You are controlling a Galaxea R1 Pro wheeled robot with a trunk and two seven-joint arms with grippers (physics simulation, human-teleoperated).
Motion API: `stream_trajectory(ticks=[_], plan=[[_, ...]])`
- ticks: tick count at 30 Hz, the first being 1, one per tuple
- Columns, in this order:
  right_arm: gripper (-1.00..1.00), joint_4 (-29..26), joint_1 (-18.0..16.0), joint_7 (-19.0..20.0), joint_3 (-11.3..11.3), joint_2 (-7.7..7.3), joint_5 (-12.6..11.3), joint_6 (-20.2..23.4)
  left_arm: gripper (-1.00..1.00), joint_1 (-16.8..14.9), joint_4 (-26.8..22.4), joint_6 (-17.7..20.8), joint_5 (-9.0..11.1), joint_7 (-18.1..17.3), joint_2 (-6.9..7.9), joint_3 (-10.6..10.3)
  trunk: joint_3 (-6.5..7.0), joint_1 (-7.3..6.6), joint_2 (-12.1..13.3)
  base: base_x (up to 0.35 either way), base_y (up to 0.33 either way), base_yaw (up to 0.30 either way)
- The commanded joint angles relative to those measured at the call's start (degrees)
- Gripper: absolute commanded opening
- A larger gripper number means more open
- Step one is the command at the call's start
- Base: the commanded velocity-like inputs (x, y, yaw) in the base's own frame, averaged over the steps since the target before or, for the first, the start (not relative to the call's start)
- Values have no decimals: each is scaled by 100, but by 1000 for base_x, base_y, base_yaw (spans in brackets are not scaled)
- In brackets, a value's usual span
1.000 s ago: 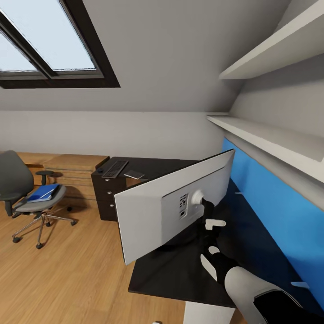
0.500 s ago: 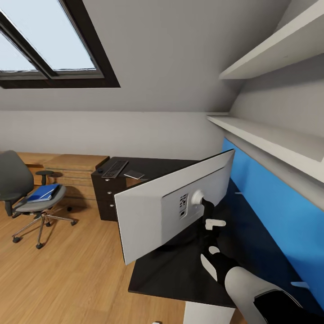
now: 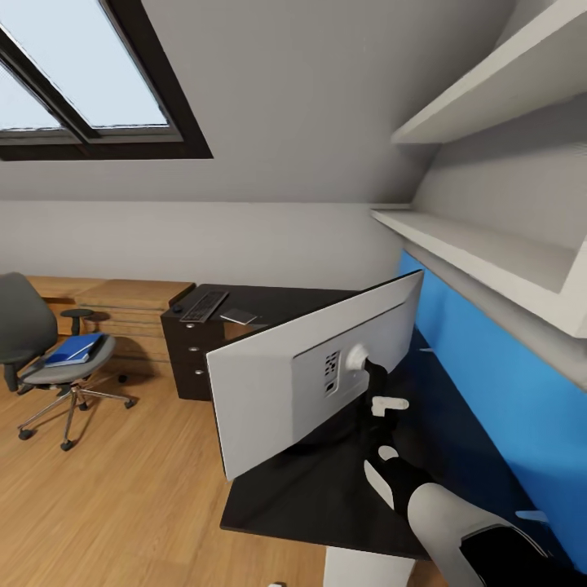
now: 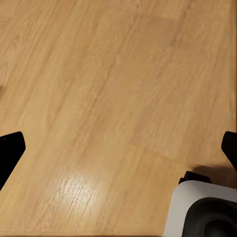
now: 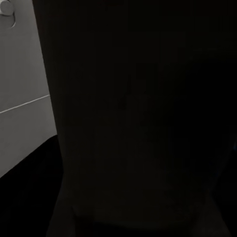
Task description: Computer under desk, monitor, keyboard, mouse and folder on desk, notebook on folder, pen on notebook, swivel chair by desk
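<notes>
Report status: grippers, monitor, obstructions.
Right gripper at the black stand behind the wide white-backed monitor, holding it above glossy black desk. Left gripper open over wood floor.

A broad, near-black upright shape (image 5: 143, 118) is seen very close to the camera, taking up most of the picture; what it is cannot be told from this view alone. Beside it, a pale grey flat panel (image 5: 22, 89) is shown, crossed by a thin slanted seam. A small white rounded fitting (image 5: 7, 9) is seen at the panel's corner. Below the panel everything is lost in black.
</notes>
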Motion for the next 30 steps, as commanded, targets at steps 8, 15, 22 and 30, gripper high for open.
stream_trajectory(ticks=[8,15,22,30], plan=[[-100,8,-4,-34,105,-12,-163,-49,100,5,-16,-3,25,38,1,-43,-6,1,-4,0,-253,0],[-100,9,-4,-30,114,-13,-152,-49,100,6,-16,-3,25,38,4,-43,-6,1,-4,0,-42,0],[-100,16,-4,-28,114,-5,-148,-65,100,5,-16,-3,25,38,3,-43,-6,1,-4,0,-1,0],[-100,13,-4,-29,111,-1,-154,-84,100,5,-16,-3,25,38,7,-43,-5,1,-4,0,0,-10]])
